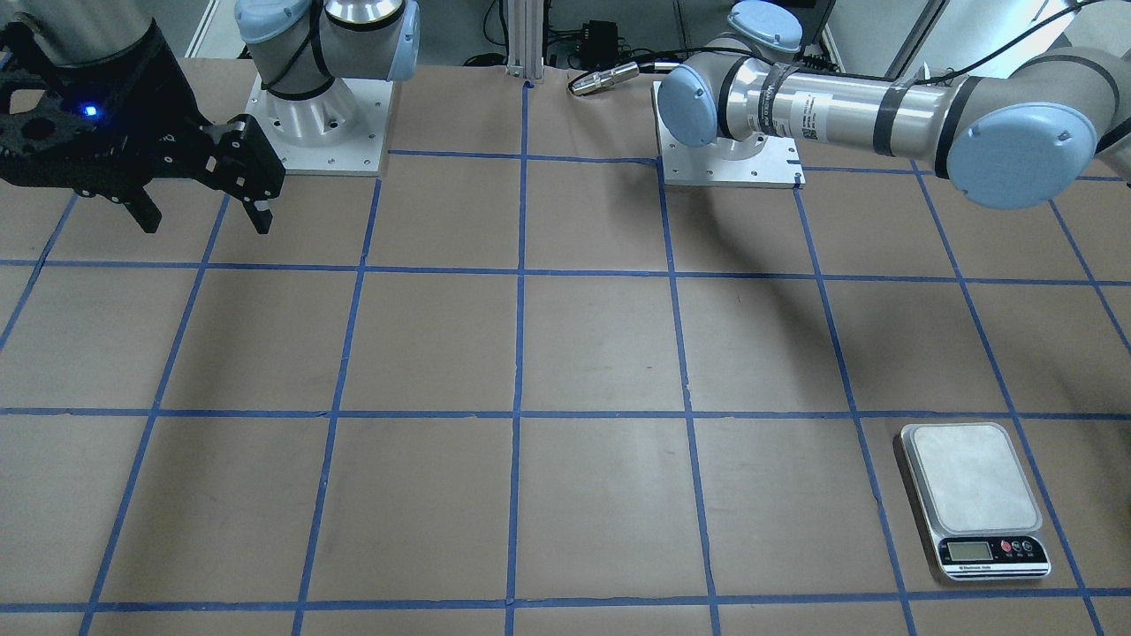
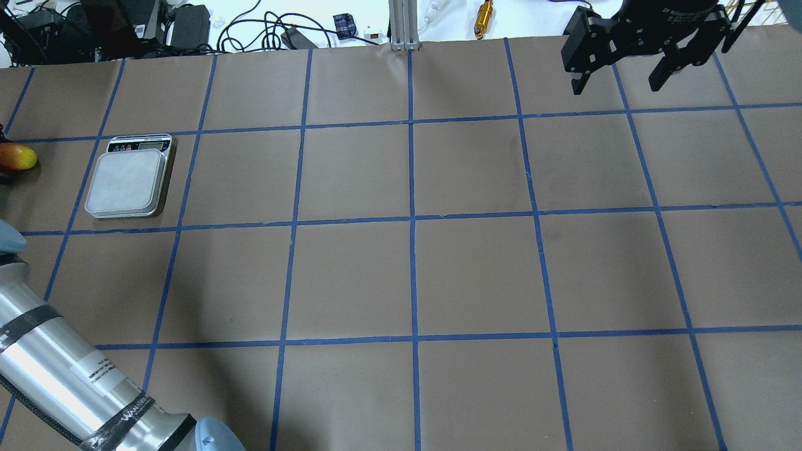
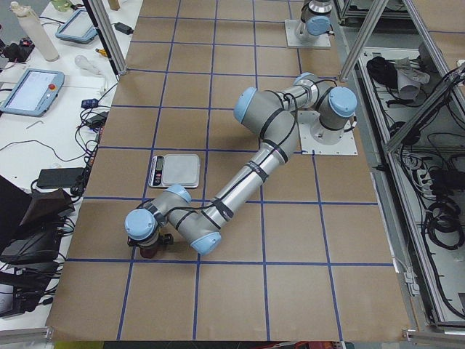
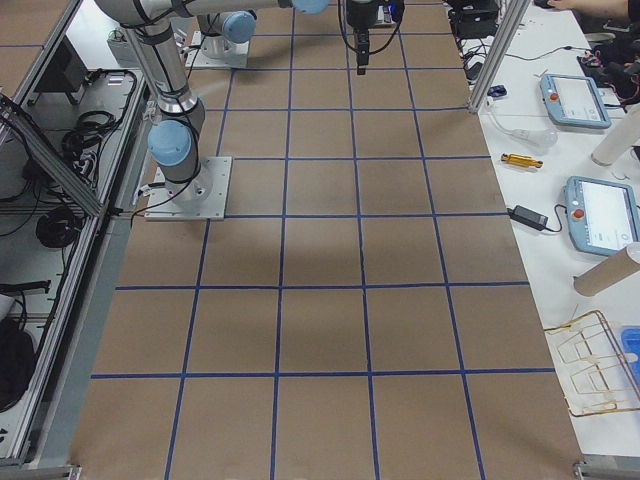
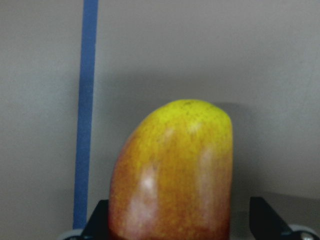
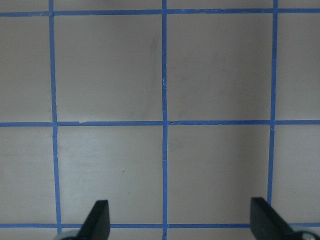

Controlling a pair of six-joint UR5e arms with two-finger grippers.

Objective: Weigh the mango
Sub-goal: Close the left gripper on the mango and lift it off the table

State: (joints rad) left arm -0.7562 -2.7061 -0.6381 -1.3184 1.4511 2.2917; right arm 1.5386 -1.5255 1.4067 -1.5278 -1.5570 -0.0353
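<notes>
The mango (image 5: pixel 175 175), yellow at its far end and red-orange near the camera, lies on the brown table. In the left wrist view it sits between my left gripper's (image 5: pixel 180 216) open fingers, the right finger clearly apart from it. It also shows at the left edge of the overhead view (image 2: pixel 17 156) and under the near arm's wrist in the exterior left view (image 3: pixel 149 251). A silver kitchen scale (image 2: pixel 125 183) with a bare platform stands just right of the mango, also in the front view (image 1: pixel 972 481). My right gripper (image 2: pixel 617 80) is open and empty, high over the far right of the table (image 1: pixel 205 210).
Blue tape lines divide the brown paper table (image 2: pixel 413 275) into squares. My left arm's forearm (image 2: pixel 69 369) crosses the near left corner. Cables and tools (image 2: pixel 250 25) lie beyond the far edge. The right wrist view shows only bare table (image 6: pixel 165 100).
</notes>
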